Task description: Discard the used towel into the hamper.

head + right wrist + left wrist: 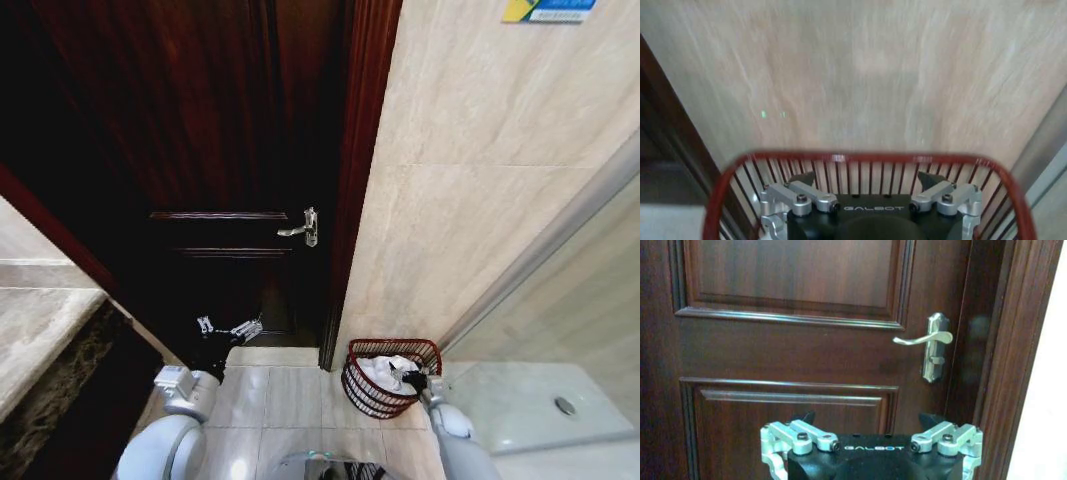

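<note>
Because the right gripper (413, 381) is hanging over the hamper (431, 350), claw spread and pinching nothing, with the towel (385, 371) lying inside, withdrawing carelessly risks catching the rim and tipping it. One hamper, one towel, two grippers: the left gripper (224, 327), also spread, is idling beside the hamper, toward the door (220, 150).

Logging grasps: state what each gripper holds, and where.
Nothing is held. The right gripper hangs open over the reddish-brown wire hamper with the white towel inside; left gripper is open by the dark wooden door.
</note>
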